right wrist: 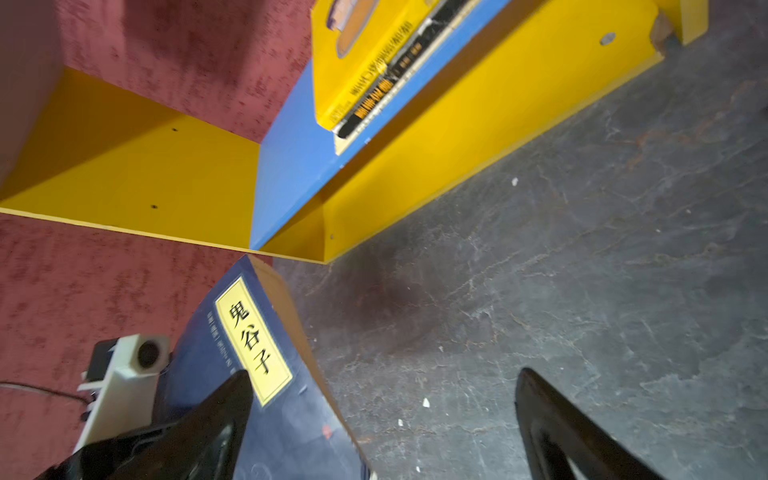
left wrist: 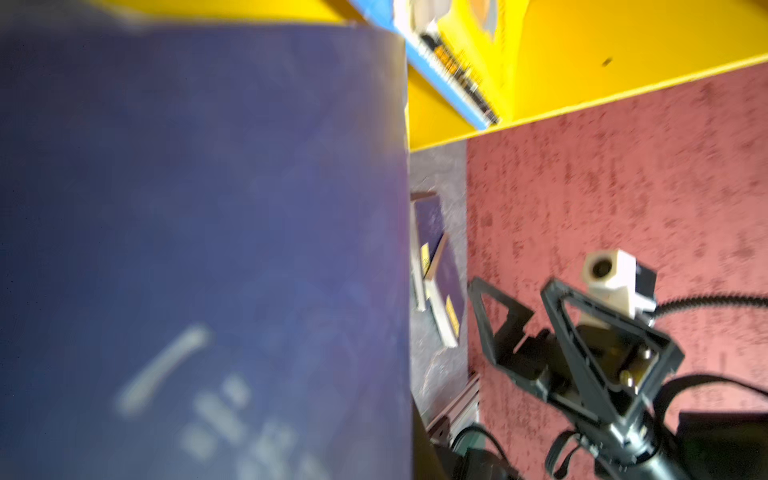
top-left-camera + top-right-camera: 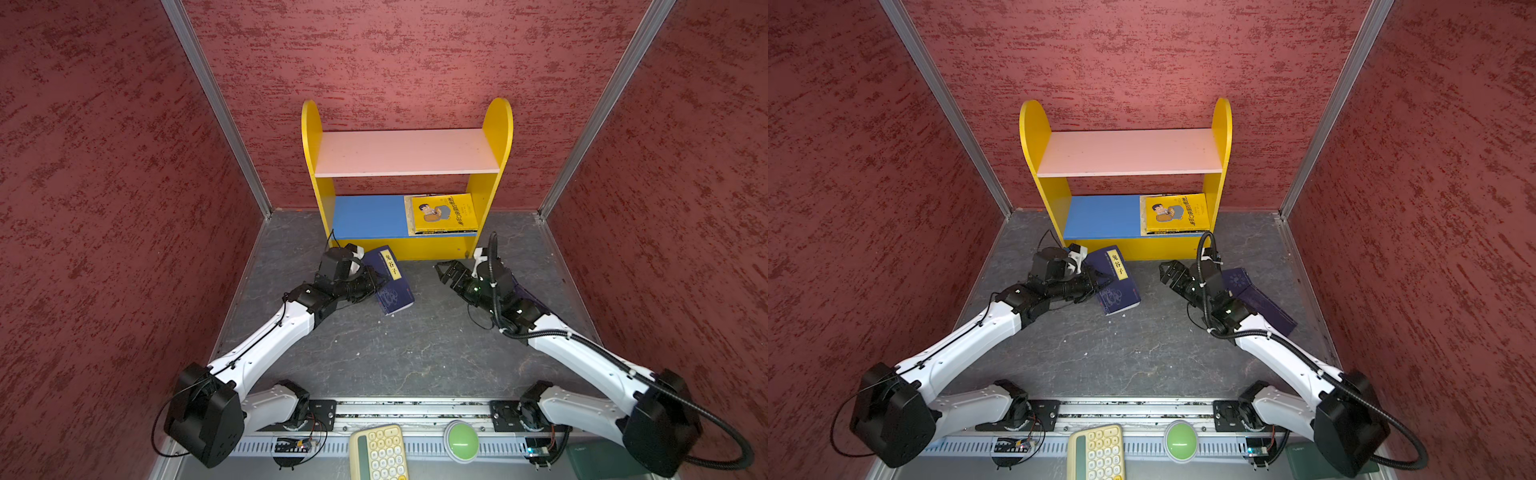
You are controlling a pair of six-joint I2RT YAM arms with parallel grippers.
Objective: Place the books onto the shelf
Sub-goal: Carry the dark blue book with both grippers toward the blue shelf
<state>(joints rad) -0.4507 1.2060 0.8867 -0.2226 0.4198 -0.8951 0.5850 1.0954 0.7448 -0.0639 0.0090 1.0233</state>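
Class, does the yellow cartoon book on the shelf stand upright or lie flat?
Flat: the yellow cartoon book rests face up atop other books on the blue lower board.

Black characters 鬼谷子 on the yellow label [image 1: 252, 341] of the navy book [image 1: 291, 432].

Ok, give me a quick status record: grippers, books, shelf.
left gripper: shut on navy book, tilted, by the shelf front left
right gripper: open, empty, before the shelf
blue lower board: stack at right, yellow book on top
pink upper board: no books
floor: two more navy books, right side
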